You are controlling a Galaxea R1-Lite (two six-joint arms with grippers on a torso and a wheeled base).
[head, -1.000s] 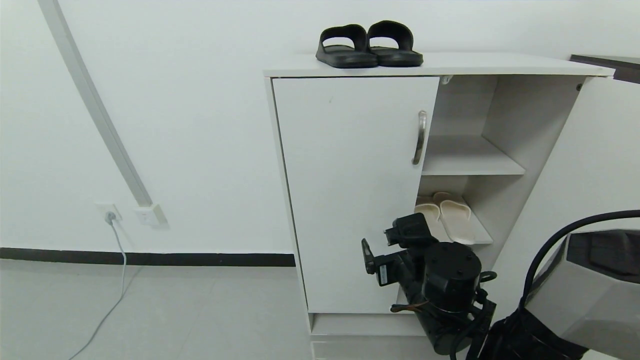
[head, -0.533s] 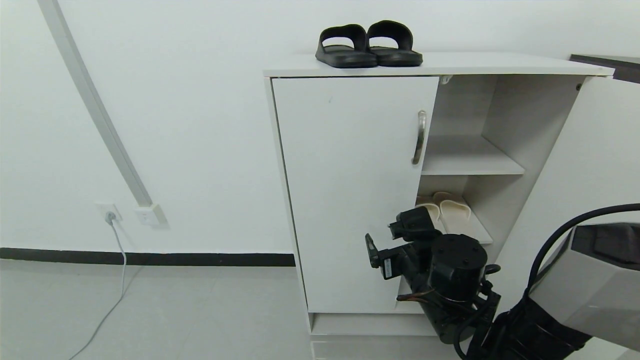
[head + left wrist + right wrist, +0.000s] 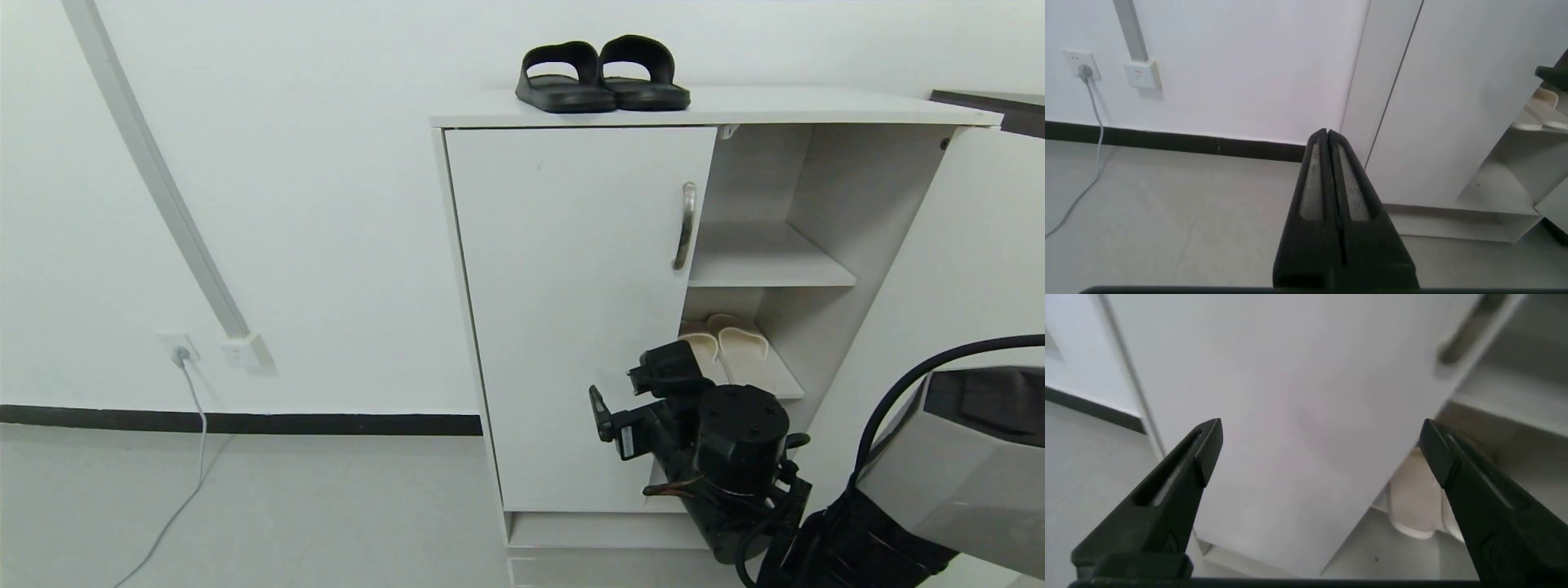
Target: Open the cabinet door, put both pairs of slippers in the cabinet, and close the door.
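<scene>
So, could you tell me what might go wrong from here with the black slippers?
1. The right gripper hangs open, low before the closed left door. Rising to the black slippers on the cabinet top, it might scrape the door handle.
2. The cream slippers take up much of the lower shelf, so the black pair could jam there. The upper shelf looks safer.
</scene>
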